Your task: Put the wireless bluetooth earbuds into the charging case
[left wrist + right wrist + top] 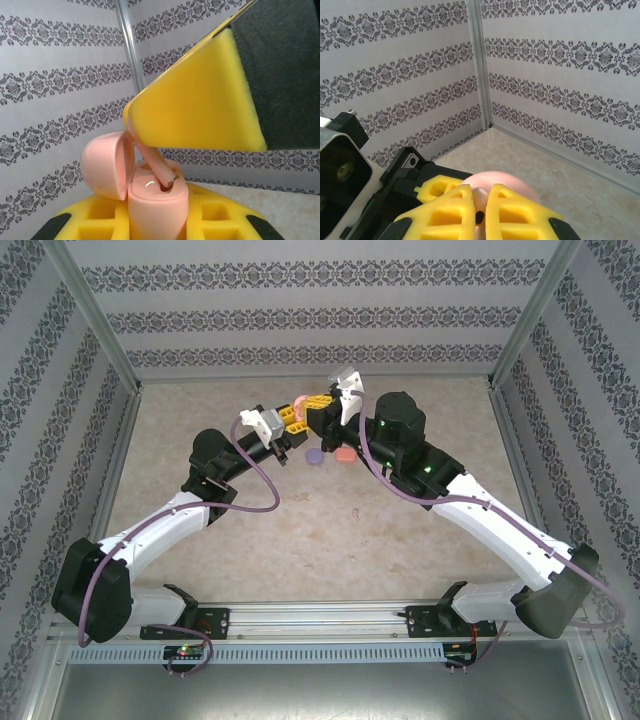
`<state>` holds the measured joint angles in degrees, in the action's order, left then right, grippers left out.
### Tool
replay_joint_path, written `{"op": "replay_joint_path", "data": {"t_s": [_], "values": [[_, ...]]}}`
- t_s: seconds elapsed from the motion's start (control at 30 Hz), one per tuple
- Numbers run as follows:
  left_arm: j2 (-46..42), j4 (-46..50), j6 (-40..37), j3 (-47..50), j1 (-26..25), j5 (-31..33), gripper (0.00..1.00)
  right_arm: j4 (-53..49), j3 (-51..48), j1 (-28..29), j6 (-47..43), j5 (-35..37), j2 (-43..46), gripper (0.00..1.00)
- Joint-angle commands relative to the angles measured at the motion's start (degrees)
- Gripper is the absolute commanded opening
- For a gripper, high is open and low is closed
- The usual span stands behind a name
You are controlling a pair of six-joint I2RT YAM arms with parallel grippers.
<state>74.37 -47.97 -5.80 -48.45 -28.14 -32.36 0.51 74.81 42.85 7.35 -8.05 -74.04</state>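
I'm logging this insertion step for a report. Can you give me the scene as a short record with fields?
left gripper: shut on the pink case, held upright
case lid: open, hinged to one side
right gripper: shut on a pink earbud
earbud: tilted, stem tip in the case's socket
table: purple case and orange-red case side by side near the grippers
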Motion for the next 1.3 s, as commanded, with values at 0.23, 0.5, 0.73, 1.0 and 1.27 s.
{"op": "replay_joint_path", "data": {"t_s": [0.23,0.5,0.73,1.0,1.27], "values": [[-0.77,-5.02,0.90,-1.78,-1.04,2.02,0.00,0.49,-3.96,-0.84,-0.53,2.10,1.02,0.08],[-0.73,-5.46,1.20,-1.90,-1.09,3.25,0.00,0.13,-6.33,-0.88,-1.16,4.01,2.72,0.06],[-0.75,-5.32,1.36,-1.96,-1.07,3.17,0.00,0.53,-7.19,-0.85,-0.86,5.13,3.37,0.06],[-0.78,-4.49,1.67,-2.51,-1.06,3.02,0.00,-0.63,-6.78,-0.17,-1.63,4.10,2.30,0.05],[-0.79,-4.94,2.44,-2.63,-1.08,3.75,0.00,-0.79,-7.93,2.70,-3.13,7.24,0.81,0.05]]}}
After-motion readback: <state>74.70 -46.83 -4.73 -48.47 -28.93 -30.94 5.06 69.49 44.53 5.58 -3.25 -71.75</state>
